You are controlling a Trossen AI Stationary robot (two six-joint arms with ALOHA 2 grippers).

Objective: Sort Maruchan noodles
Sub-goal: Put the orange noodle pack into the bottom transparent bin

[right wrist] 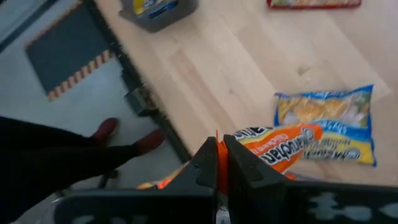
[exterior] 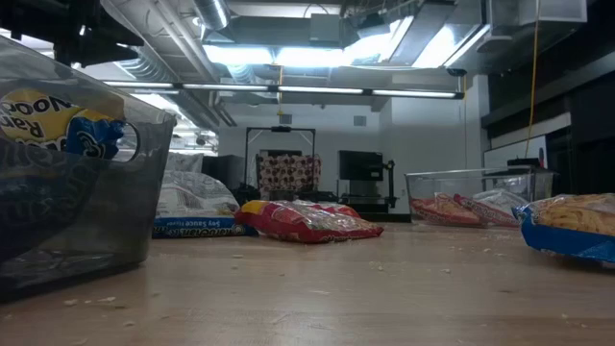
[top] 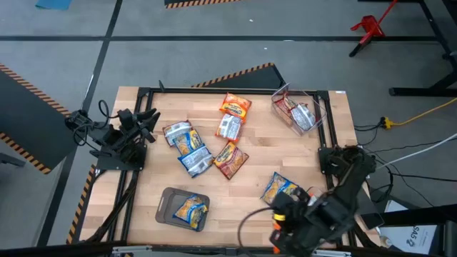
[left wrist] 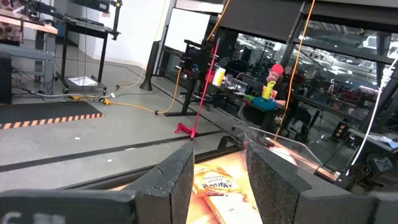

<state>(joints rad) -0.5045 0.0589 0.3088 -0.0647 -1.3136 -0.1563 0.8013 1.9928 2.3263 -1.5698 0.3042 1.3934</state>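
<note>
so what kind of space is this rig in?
Looks like an industrial robotics lab or workshop, not a home. Signs: exposed ceiling ducts with strip lights, hazard-striped floor tape around the wooden table, and other workstations with cables beyond.

Noodle packets [top: 207, 146] cluster at table [top: 257, 193] centre; clear bin [top: 300, 111] upper right holds packets; grey tray [top: 169, 203] lower left holds one packet.
</note>
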